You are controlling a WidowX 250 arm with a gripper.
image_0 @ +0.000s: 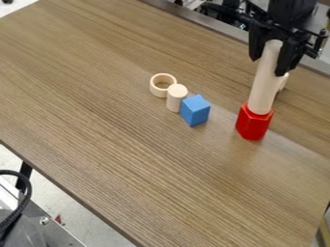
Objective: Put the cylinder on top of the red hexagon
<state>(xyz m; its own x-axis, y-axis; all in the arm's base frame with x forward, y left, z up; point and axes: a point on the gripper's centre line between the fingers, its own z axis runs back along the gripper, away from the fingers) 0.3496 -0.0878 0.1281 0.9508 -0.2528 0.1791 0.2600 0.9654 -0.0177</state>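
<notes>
Well, shiny red hexagon block (253, 122): may tip if pushed sideways.
Long pale round cylinder (264, 87): seems to stand on the red block; may fall if let go off-middle.
Black two-finger gripper (268, 65): pinches the cylinder's top; one sticky finger could drag it over.

Robotics laboratory or workshop: a black robot arm (291, 13) stands out at upper right above a wood-grain table (97, 120), while bolted metal equipment (48, 236) and a curved black cable (28, 190) occupy the lower left
</notes>
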